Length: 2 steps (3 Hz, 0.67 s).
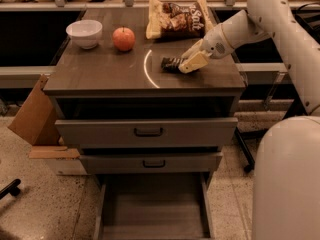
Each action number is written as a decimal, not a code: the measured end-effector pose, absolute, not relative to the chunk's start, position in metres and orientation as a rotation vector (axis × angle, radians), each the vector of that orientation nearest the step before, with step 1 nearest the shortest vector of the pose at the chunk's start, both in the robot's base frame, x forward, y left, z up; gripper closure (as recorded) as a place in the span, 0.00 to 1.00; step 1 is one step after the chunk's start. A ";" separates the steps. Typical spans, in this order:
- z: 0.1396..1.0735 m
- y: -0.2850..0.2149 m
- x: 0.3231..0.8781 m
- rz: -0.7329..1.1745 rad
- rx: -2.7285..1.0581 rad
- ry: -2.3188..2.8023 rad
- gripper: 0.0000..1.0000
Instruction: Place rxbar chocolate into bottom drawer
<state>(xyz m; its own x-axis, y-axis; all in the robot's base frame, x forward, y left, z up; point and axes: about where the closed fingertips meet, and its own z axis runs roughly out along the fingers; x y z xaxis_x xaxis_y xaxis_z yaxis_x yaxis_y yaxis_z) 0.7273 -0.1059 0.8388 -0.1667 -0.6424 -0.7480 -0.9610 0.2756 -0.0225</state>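
While the bottom drawer (pixel 152 209) stands pulled out, the chocolate bar (pixel 170 63) is seen lying flat on the cabinet top (pixel 100 69), long axis left-right, right end at the gripper (pixel 186 61); whether it is grasped cannot be told.

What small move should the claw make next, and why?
Probably ease the shut claw up to lift the rxbar chocolate: the bar lies flat on the cabinet top right at the claw, not lifted, and the bottom drawer stands open below.
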 end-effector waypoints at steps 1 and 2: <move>0.863 -0.097 0.703 0.619 -1.481 1.812 1.00; 0.885 -0.089 0.673 0.627 -1.532 1.717 1.00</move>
<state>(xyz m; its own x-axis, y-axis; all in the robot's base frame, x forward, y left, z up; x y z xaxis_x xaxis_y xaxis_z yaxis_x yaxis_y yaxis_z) 0.6726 -0.0892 0.8850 -0.0147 -0.6185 -0.7856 -0.9791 0.1681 -0.1140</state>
